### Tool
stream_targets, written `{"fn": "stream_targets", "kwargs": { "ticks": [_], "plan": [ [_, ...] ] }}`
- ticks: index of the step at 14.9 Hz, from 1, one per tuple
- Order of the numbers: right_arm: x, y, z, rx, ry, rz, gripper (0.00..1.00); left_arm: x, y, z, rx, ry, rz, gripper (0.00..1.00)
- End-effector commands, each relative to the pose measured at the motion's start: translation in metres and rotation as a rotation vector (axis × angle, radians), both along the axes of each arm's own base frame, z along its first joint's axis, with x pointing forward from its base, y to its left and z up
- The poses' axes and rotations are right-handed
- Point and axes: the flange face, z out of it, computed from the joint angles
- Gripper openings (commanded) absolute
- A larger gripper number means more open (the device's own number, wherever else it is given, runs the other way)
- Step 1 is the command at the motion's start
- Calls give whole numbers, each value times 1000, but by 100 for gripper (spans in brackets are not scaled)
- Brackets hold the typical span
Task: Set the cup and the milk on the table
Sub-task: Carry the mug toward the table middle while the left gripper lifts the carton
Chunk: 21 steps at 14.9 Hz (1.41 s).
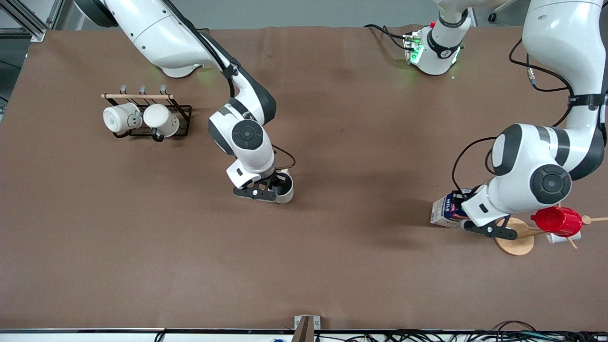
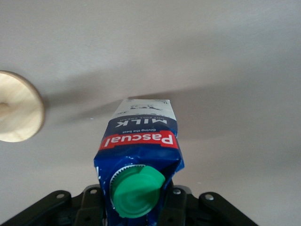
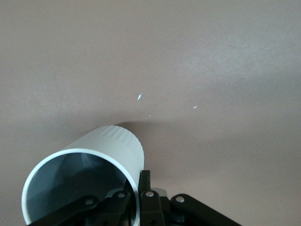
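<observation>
The cup (image 1: 285, 186), cream-white with a dark grey inside, is held at its rim by my right gripper (image 1: 266, 189), shut on its wall, low over the middle of the brown table (image 1: 332, 247). In the right wrist view the cup (image 3: 89, 174) hangs tilted, one finger inside the rim and one outside. The milk (image 1: 445, 211), a blue and white carton, stands on the table near the left arm's end, my left gripper closing around its top. In the left wrist view the carton (image 2: 141, 155) shows its green cap, between the fingers.
A black rack (image 1: 152, 114) with two white mugs stands toward the right arm's end. A wooden stand (image 1: 515, 242) bearing a red cup (image 1: 558, 221) is beside the milk; its round base shows in the left wrist view (image 2: 19, 113).
</observation>
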Motion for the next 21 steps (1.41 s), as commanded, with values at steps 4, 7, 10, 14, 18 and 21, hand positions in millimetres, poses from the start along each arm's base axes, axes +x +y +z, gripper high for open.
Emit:
{"fn": "stream_targets", "kwargs": {
  "ticks": [4,7,10,14,18,21],
  "plan": [
    [-4,10,-8,-14,-8,-17,2,-1,-27,42,-134,14,132,15],
    [-3,8,-16,-21,-3,-18,4,-7,-75,54,-139,14,199,15],
    [1,7,-15,-1,-18,-24,69,-15,-118,57,-142,26,264,15],
    [10,-5,12,6,-35,-71,100,-25,-194,48,-131,39,381,15],
    [25,-69,142,-41,-96,-163,100,-35,-248,38,-143,22,464,15],
    [37,-151,219,-75,-132,-265,100,-48,-282,26,-145,14,493,15]
  ]
}}
